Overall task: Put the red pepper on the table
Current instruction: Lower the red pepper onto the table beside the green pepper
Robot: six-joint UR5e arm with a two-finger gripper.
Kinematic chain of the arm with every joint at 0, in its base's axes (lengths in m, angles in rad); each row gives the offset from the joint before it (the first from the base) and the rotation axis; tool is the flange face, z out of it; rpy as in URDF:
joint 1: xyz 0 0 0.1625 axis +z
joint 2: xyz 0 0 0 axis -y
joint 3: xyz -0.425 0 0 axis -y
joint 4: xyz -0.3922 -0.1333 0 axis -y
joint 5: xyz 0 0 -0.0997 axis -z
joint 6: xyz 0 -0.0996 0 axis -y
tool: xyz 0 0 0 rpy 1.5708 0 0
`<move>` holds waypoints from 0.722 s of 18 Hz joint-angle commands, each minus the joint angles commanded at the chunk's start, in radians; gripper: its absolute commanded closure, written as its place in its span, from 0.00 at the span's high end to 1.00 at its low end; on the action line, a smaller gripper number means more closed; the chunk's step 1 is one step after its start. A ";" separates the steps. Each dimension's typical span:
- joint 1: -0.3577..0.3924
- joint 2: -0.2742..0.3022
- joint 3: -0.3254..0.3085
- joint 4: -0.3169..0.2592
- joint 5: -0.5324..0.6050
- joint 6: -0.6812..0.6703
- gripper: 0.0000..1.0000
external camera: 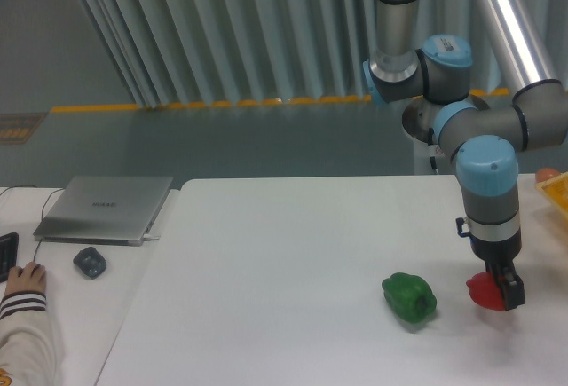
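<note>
Now, fingers: clamped on the red pepper (low over the desk, near its right edge).
Green pepper: just left.

Arm built of polished silver-grey tubular links joined by fat cylindrical joints. Joint housings dark grey, each capped with a light blue round cover; one cap near the top edge, one at mid-height carrying a small white label with dark print too small to read, one on the wrist facing the camera. Base column grey, standing on a pale round pedestal with a tiny red mark on its front. A thin dark cable runs down beside the pedestal. Below the wrist a silver band, then a black collar with a small side fitting. Gripper black, compact, two short dark fingers.
</note>
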 joint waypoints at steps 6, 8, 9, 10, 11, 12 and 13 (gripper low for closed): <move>-0.005 -0.003 0.002 0.002 0.019 0.002 0.92; -0.005 0.000 0.002 0.002 0.019 0.002 1.00; -0.005 0.003 0.002 0.003 0.019 0.002 1.00; -0.003 0.006 0.003 0.003 0.019 0.005 1.00; -0.003 0.011 0.005 0.003 0.019 0.009 1.00; -0.002 0.015 0.008 0.002 0.023 0.012 1.00; -0.002 0.026 0.008 0.000 0.026 0.012 1.00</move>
